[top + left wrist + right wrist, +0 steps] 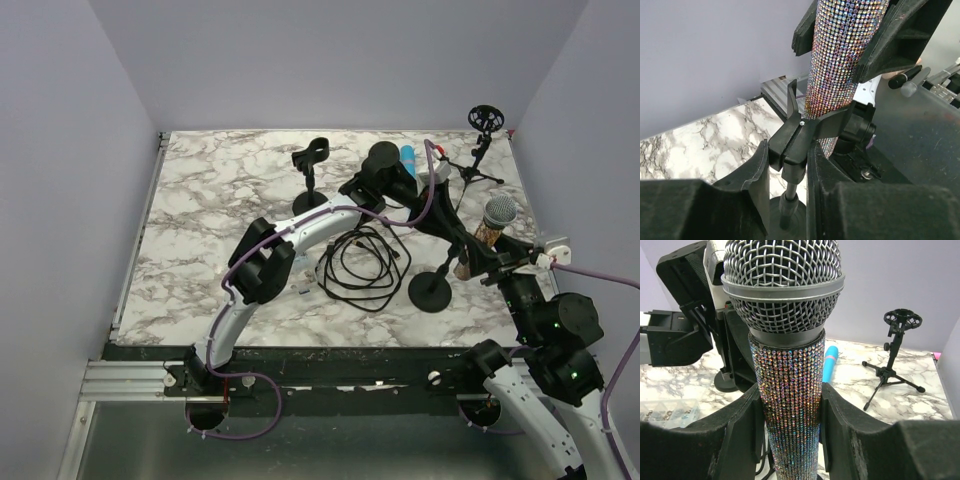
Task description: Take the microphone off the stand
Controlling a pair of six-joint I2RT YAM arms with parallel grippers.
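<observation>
The microphone [498, 212] has a silver mesh head and a rhinestone body; it stands upright in the clip of a black round-base stand [432, 292] at the right of the table. My right gripper [485, 248] is shut on the microphone's body, seen close in the right wrist view [790, 410] just below the head [785, 290]. My left gripper [457, 233] is shut on the stand's clip block [790, 145], above its pole. In the left wrist view the microphone's lower end [840, 65] still sits in the clip.
A coiled black cable [365, 262] lies left of the stand's base. A second clip stand [310, 165], a blue microphone [408, 155] and a tripod stand with a shock mount [483, 140] stand at the back. Walls enclose the table.
</observation>
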